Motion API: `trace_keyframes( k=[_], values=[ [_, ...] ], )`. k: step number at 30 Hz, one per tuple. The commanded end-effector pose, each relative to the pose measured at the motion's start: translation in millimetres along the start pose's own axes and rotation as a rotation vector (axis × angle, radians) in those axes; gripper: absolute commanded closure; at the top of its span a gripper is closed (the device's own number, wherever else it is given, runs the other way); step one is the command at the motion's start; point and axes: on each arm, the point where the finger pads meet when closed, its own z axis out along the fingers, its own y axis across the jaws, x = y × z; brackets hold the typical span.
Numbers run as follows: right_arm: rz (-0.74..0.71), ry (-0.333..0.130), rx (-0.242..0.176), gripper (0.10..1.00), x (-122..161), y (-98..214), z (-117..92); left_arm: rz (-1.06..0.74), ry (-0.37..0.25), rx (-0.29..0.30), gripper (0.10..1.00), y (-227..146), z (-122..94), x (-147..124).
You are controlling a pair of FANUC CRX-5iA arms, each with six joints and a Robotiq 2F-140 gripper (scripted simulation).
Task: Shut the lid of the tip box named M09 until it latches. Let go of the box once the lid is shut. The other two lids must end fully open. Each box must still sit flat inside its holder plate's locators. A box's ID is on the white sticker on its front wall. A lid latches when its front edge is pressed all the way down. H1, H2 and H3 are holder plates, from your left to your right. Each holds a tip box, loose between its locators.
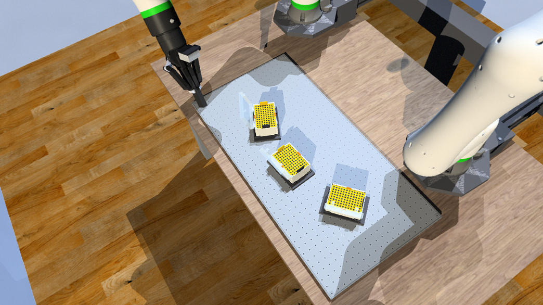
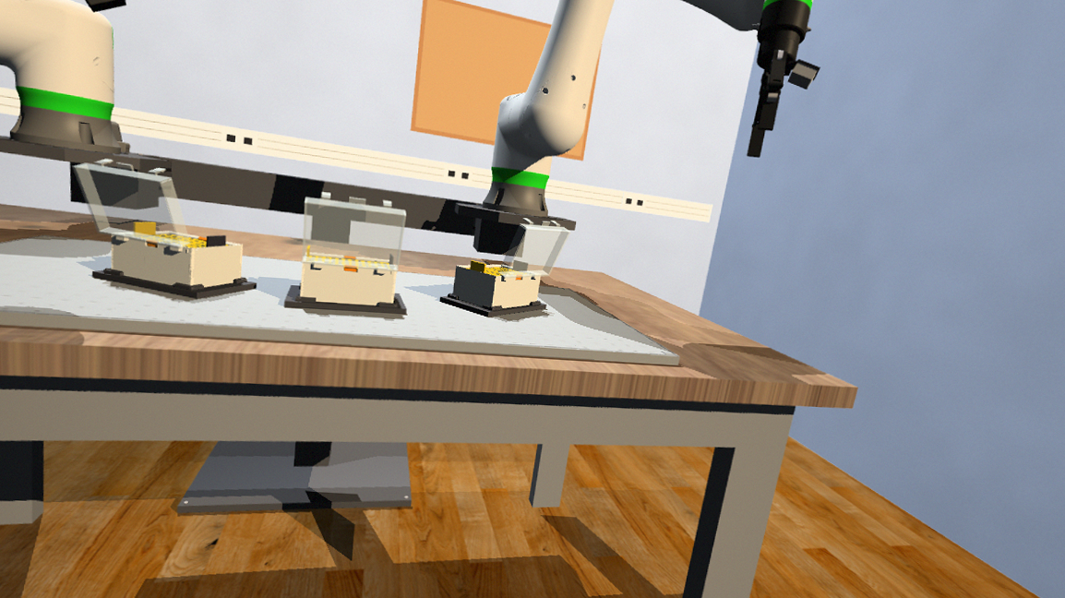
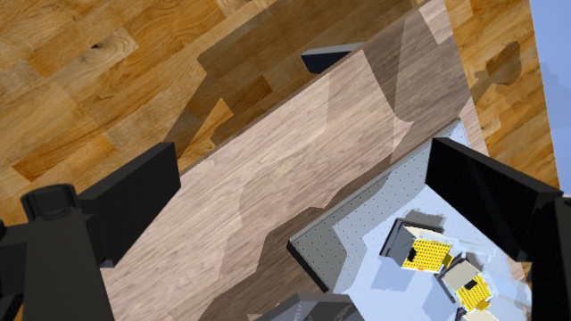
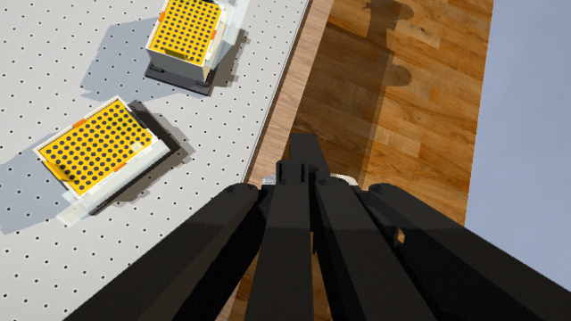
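Three white tip boxes with yellow racks sit on dark holder plates: an upper box (image 1: 264,115) (image 2: 216,263) (image 4: 95,147), a middle box (image 1: 290,160) (image 2: 347,284) (image 4: 185,31) and a lower box (image 1: 345,198) (image 2: 515,291) (image 3: 428,255). Their clear lids stand open, seen in the exterior view as left lid (image 2: 135,203), middle lid (image 2: 375,234) and right lid (image 2: 541,250). I can read no sticker, so M09 is not identifiable. My left gripper (image 3: 302,162) (image 2: 754,145) is open and empty, away from the boxes. My right gripper (image 1: 200,100) (image 4: 302,153) is shut and empty beyond the upper box.
The boxes stand on a perforated plate (image 1: 248,173) (image 3: 314,254) on a wooden table (image 1: 528,230) (image 2: 681,372). The left arm (image 1: 484,71) leans above its base by the lower box's side. The right arm's base (image 1: 310,21) stands at the table's upper edge.
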Motion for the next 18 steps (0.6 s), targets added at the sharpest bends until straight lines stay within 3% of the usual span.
trace_keyframes(
  k=[1, 5, 18],
  values=[
    [-0.001, 0.000, -0.002, 0.999, 1, 1, -1, -0.050, 0.008, 0.023, 0.098, -13, -6, -1],
    [-0.001, 0.000, -0.002, 0.999, 1, 1, -1, -0.050, 0.008, 0.023, 0.098, -22, -9, -3],
    [-0.001, 0.000, -0.002, 0.999, 1, 1, -1, -0.274, 0.031, 0.122, 0.098, -82, -31, -18]
  ],
)
